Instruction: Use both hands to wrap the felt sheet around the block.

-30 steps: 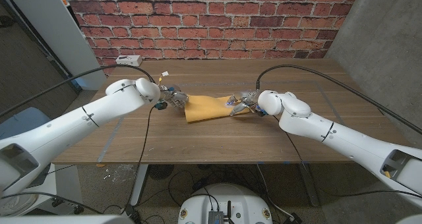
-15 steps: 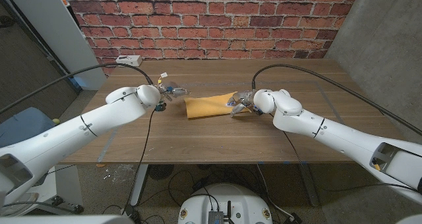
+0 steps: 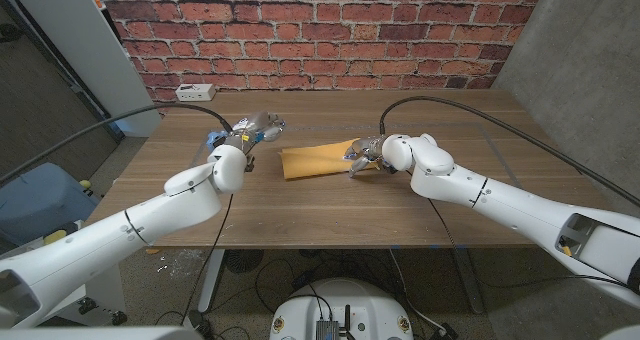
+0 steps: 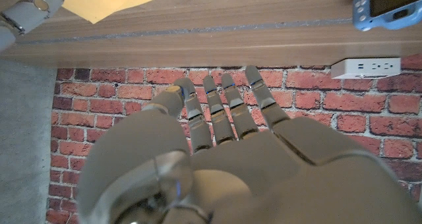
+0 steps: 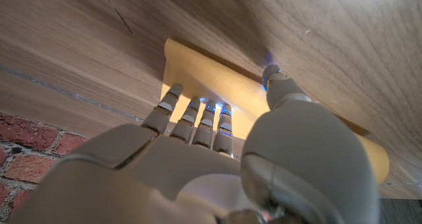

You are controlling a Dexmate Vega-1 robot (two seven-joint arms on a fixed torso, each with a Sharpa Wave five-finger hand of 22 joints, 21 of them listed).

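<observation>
The yellow felt sheet [image 3: 315, 162] lies folded in the middle of the wooden table, also seen as the felt sheet [image 5: 204, 76] close under my right hand. No block can be seen; the felt may cover it. My right hand [image 3: 362, 157] is at the felt's right end, with its fingers [image 5: 198, 115] on one edge and its thumb [image 5: 277, 79] on the other, gripping the folded felt. My left hand [image 3: 255, 130] is raised to the left of the felt and apart from it. Its fingers [image 4: 224, 109] are stretched out with nothing in them.
A small blue device [image 3: 215, 137] lies on the table by my left hand, seen also as the blue device [image 4: 389, 3]. A white power strip [image 3: 193, 91] sits at the table's back left edge before the brick wall. Black cables arch over both arms.
My left hand has come off the felt's left edge, risen and opened out, and the left arm has swung. The felt has settled flatter. My right hand has stayed at the right end.
</observation>
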